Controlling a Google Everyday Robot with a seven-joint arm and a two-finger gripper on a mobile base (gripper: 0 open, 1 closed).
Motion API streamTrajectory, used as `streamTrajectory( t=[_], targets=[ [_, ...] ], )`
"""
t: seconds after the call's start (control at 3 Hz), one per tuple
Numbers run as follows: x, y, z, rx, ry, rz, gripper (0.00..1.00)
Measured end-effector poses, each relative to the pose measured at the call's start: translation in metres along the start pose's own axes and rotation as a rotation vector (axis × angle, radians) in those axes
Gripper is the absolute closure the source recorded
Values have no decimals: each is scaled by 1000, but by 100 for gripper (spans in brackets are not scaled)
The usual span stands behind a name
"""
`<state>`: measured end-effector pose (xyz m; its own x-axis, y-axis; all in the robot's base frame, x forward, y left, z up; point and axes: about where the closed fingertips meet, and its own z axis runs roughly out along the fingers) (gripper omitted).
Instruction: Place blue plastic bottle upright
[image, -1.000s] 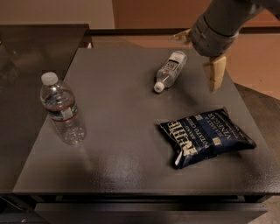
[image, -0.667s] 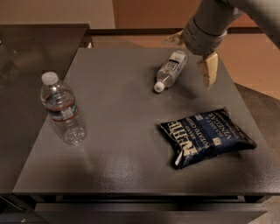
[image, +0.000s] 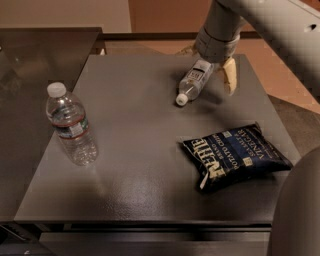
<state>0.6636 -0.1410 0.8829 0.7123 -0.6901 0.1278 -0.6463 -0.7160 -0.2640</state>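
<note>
The blue plastic bottle (image: 194, 81) is small and clear with a white cap and a white-and-bluish label. It lies on its side at the back of the dark table (image: 135, 150), cap pointing toward the front left. My gripper (image: 207, 70) is open and hangs over the bottle's base end. One cream finger (image: 229, 75) is to the right of the bottle. The other finger (image: 187, 50) shows just behind it to the left. The bottle's base is hidden by the wrist.
A larger ribbed clear bottle (image: 71, 125) with a red-and-green label band stands upright at the left. A dark blue chip bag (image: 234, 156) lies flat at the front right. A glossy dark surface (image: 30, 60) adjoins the table at the left.
My gripper has moved left from beside the bottle to over its base end, so its fingers now stand on either side. The bottle, the larger bottle and the chip bag have not moved.
</note>
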Motion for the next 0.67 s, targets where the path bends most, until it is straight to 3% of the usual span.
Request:
streamTrajectory(
  t=[0.67],
  targets=[
    [-3,-8,29,-62,-56,-81,0]
  ],
)
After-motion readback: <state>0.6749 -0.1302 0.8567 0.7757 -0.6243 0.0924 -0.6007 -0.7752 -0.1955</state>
